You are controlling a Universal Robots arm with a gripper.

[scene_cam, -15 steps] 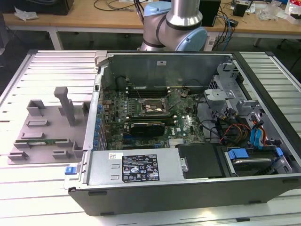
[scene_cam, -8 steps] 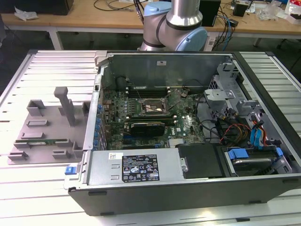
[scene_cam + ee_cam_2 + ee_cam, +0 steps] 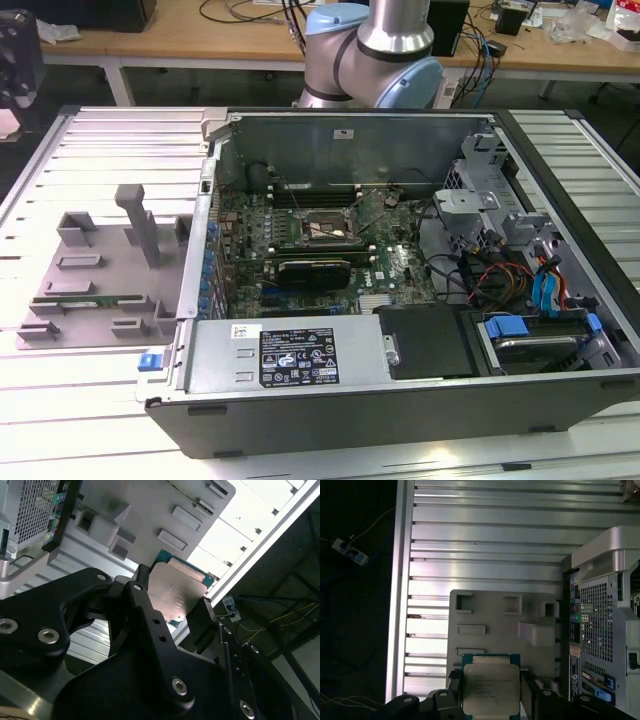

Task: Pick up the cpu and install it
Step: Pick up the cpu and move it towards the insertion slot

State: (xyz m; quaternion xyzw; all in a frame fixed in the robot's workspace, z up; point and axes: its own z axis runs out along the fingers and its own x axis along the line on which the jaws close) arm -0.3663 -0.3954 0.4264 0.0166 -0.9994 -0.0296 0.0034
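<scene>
in the exterior view we see the arm (image 3: pixel 385 50), a glossy silver tube on a rounded pale blue joint. it stands upright behind the open dark metal computer case (image 3: pixel 400 410), on the side away from the flat grey plastic tray (image 3: pixel 100 290).

both wrist views look past the matte black gripper (image 3: pixel 491 691) onto that tray. the gripper's angular links are bolted with bright round screw heads. its jaws are clamped on two opposite edges of the small flat square cpu (image 3: pixel 490 680), with one of the fingers (image 3: pixel 202 617) pressed to each side. the cpu hangs over one edge of the tray and seems clear of it. its top plate is pale silvery metal with rounded corners, set on a thin green board that shows as a narrow rim.

the tray is dull and smooth, moulded with raised rectangular blocks, low bars and square-cornered brackets. it lies on the ribbed aluminium surface (image 3: pixel 485 540), whose long shiny slats run beside the tray and beyond it.

the case stands just beside the tray and shows a perforated grey metal wall in the first wrist view. in the exterior view its open side shows a green motherboard (image 3: pixel 400 265) crowded with parts and a square dark socket frame (image 3: pixel 320 228), well apart from the tray.
</scene>
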